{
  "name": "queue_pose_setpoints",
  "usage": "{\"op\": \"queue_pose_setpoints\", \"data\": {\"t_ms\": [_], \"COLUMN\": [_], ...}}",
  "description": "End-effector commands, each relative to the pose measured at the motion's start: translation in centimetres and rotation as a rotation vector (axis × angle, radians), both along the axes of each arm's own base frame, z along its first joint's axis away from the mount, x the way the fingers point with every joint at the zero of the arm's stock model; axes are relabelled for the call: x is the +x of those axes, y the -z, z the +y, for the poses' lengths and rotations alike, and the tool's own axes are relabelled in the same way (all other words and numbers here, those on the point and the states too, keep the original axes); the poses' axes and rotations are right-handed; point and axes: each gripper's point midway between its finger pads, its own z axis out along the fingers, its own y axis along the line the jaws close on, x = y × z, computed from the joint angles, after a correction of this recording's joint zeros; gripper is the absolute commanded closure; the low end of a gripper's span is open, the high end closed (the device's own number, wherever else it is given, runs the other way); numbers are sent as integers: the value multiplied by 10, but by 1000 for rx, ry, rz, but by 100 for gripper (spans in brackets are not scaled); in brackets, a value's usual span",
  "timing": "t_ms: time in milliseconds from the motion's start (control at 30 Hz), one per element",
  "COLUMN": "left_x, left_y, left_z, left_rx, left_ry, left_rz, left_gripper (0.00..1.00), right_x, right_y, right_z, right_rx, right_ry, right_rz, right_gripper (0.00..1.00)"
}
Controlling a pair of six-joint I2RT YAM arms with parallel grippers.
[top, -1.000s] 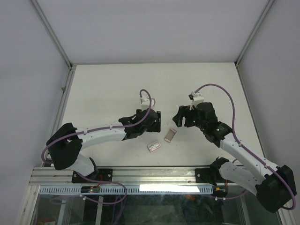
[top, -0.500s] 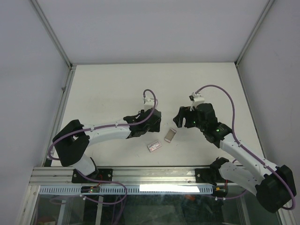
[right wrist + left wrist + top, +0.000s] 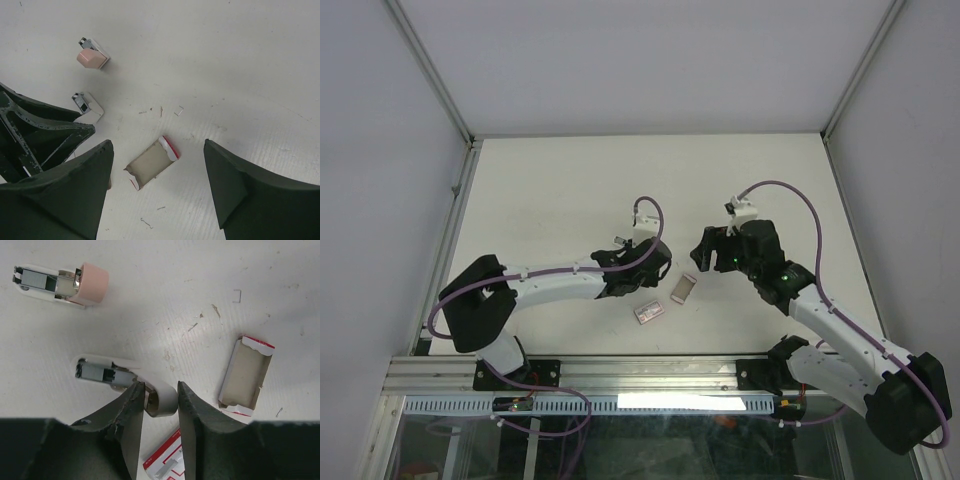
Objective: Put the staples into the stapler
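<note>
Left pincer [image 3: 159, 386] straddling white stapler piece [image 3: 107, 374] on surface [image 3: 175, 300], grip cannot tell, right pincer [image 3: 157, 145] released wide over open cardboard box [image 3: 150, 162], pink-capped stapler piece [image 3: 75, 282] apart.

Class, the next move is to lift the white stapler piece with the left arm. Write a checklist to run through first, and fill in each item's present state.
1. Left gripper straddles the rounded end of the white stapler piece: ok.
2. Its fingers press firmly on that piece: cannot tell.
3. Right gripper open and holding nothing: ok.
4. Staple strip located: cannot tell. The open cardboard tray looks empty, and something grey shows in the red-and-white box.
5. Pink-capped piece apart from both grippers: ok.
</note>
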Motion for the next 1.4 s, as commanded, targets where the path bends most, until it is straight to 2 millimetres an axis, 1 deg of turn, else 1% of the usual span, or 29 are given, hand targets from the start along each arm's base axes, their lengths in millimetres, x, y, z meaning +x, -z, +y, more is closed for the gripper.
{"op": "queue_pose_setpoints", "data": {"t_ms": [0,67,233,400,600,767,900,1100,1367], "left_x": [9,9,8,7,9,11,16,18,23], "left_y": [-16,-17,-21,-33,-42,-41,-33,-24,-14], "left_z": [-9,-10,-12,-15,-18,-18,-10,-5,8], "left_rx": [2,0,-26,-76,-189,-298,-337,-407,-431], "left_ry": [0,2,-2,-8,9,38,38,50,35], "left_rz": [-58,-56,-51,-54,-19,36,69,115,138], "left_gripper": [73,78,87,100,100,100,100,100,100], "right_x": [11,11,11,11,10,9,8,8,7], "right_y": [-23,-23,-23,-22,-21,-18,-16,-16,-14], "right_z": [1,1,2,3,4,3,3,4,4], "right_rx": [48,49,49,51,49,42,41,43,39], "right_ry": [28,27,22,16,11,9,6,5,2], "right_rz": [-79,-79,-75,-71,-67,-58,-54,-52,-42], "right_gripper": [24,24,25,25,24,24,24,24,24]}}
